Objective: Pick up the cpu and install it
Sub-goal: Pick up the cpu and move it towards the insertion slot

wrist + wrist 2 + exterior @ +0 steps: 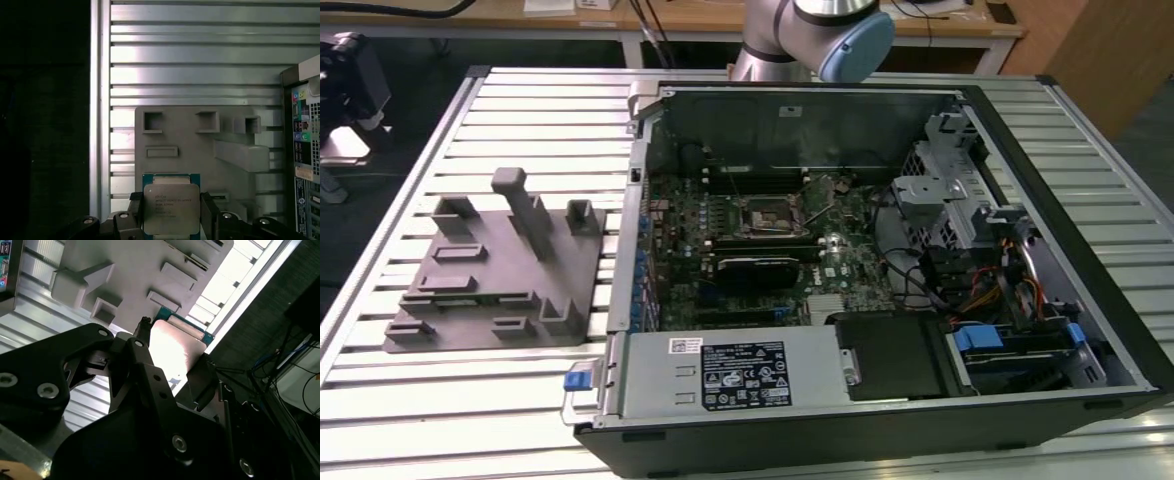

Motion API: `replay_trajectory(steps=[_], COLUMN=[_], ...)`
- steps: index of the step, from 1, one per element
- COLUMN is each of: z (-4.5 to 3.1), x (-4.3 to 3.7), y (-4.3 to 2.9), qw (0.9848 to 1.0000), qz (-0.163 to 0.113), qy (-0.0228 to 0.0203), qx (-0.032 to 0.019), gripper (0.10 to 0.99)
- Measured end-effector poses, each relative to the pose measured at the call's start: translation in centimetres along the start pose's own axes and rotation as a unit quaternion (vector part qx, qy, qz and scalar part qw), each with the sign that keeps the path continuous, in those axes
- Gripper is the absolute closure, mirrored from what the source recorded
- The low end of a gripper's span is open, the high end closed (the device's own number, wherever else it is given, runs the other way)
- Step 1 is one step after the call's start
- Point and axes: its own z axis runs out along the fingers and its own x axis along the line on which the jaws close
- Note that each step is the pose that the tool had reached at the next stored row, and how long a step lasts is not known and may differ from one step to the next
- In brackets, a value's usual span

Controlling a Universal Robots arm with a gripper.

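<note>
Tool (pixel 171 220) clenched on small flat square silver-topped cpu (pixel 171 207), fingers (pixel 207 212) pinching opposite edges, likely to keep it level. Cpu sits over one edge of the grey moulded plastic fixture (pixel 200 150).

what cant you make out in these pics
- cpu lower edge: first wrist view, cut off by the picture edge and the gripper holding it.
- cpu underside: both wrist views, turned away from the cameras.
- motherboard socket: exterior view, too small to tell whether its latch is open.
</note>
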Motion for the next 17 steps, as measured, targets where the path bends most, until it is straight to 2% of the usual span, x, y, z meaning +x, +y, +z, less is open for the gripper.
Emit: replay_trajectory(steps=[11, 17], z=[-1.42, -1.5], x=[-0.04, -0.04], y=[0.07, 0.08], qw=[1.0, 1.0], qz=[0.0, 0.0], qy=[0.0, 0.0], qx=[0.0, 0.0], gripper=[0.545, 0.545])
